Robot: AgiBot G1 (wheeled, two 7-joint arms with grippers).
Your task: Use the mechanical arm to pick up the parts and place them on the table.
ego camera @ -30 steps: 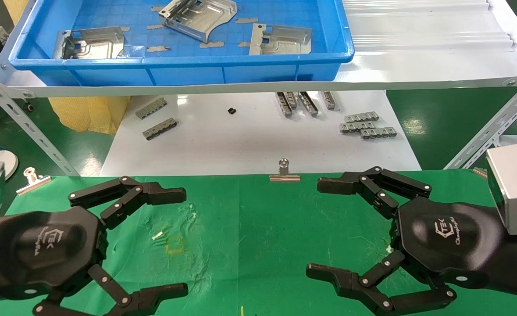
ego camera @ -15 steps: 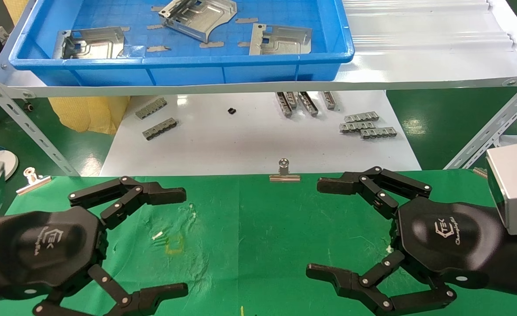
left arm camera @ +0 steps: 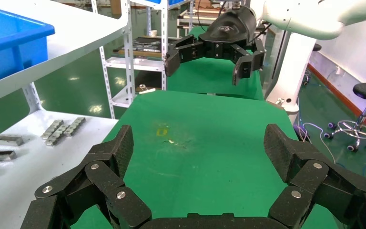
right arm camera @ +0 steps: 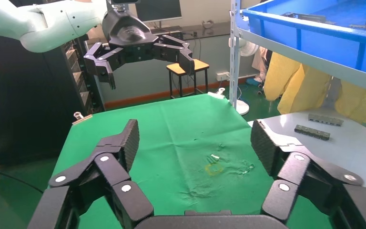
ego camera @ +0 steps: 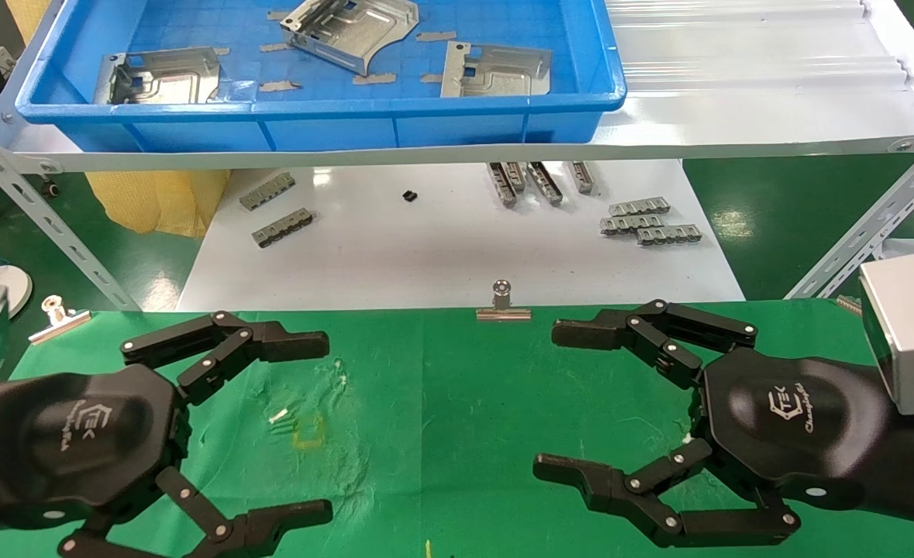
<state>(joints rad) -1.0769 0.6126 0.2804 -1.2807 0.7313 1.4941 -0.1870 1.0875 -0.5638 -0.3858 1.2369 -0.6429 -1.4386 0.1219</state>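
Three silver-grey stamped parts lie in the blue tray (ego camera: 325, 124) on the shelf: one at its left (ego camera: 163, 75), one at the back middle (ego camera: 348, 27), one at its right (ego camera: 495, 71). My left gripper (ego camera: 325, 426) hovers open and empty over the left of the green table (ego camera: 457, 403). My right gripper (ego camera: 547, 399) hovers open and empty over its right side. The left wrist view shows its own open gripper (left arm camera: 200, 148) over bare cloth and the right gripper (left arm camera: 213, 57) farther off. The right wrist view shows its own open gripper (right arm camera: 195, 143) and the left gripper (right arm camera: 143, 57) farther off.
A white board (ego camera: 441, 248) beyond the table carries small grey slotted strips (ego camera: 649, 221) (ego camera: 282, 227). Binder clips (ego camera: 502, 302) (ego camera: 57, 316) sit at the table's far edge. The shelf's angled metal legs (ego camera: 46, 217) (ego camera: 867, 225) stand on both sides.
The right gripper's fingers have shifted slightly toward the table's middle and it is still open. The left gripper and the parts have not moved.
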